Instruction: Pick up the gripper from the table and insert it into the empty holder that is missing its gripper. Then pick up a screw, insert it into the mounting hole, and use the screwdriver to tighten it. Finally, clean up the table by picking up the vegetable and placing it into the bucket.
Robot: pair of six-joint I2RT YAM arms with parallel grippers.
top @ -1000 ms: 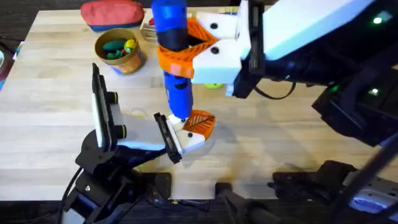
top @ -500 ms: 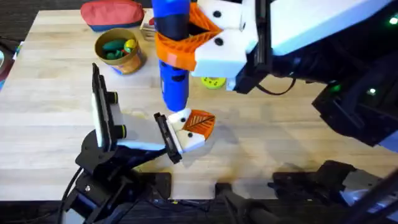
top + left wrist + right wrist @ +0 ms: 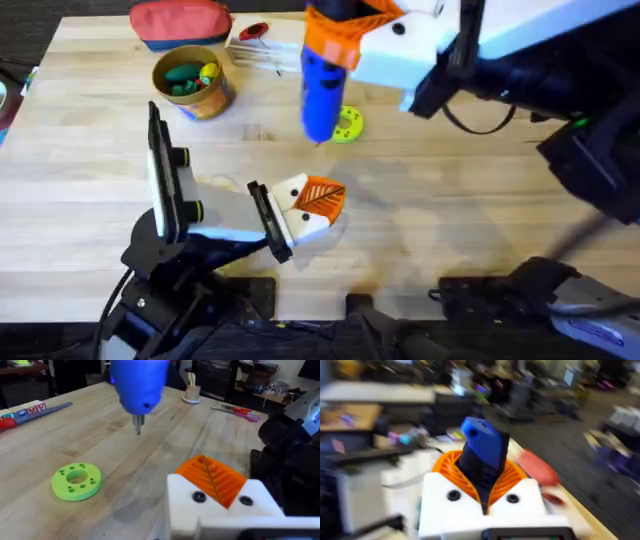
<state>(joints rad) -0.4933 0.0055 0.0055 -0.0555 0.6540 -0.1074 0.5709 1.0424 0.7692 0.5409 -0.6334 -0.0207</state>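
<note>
Tan bucket (image 3: 192,84) holds green, yellow vegetables; right end effector (image 3: 345,35) clamps screwdriver (image 3: 322,92) — left's state unclear.

Even, bright light from above falls on the pale wood worktop (image 3: 450,200), where soft grey shadows pool near its middle. The blue screwdriver (image 3: 322,85) and the right tool (image 3: 345,30) holding it loom large and slightly soft under the overhead camera. Heavy motion blur smears the room behind in the right wrist view; the left wrist view is crisp only up close.

Right end effector (image 3: 335,45) raised, clamped; left end effector (image 3: 305,205) rests low.
</note>
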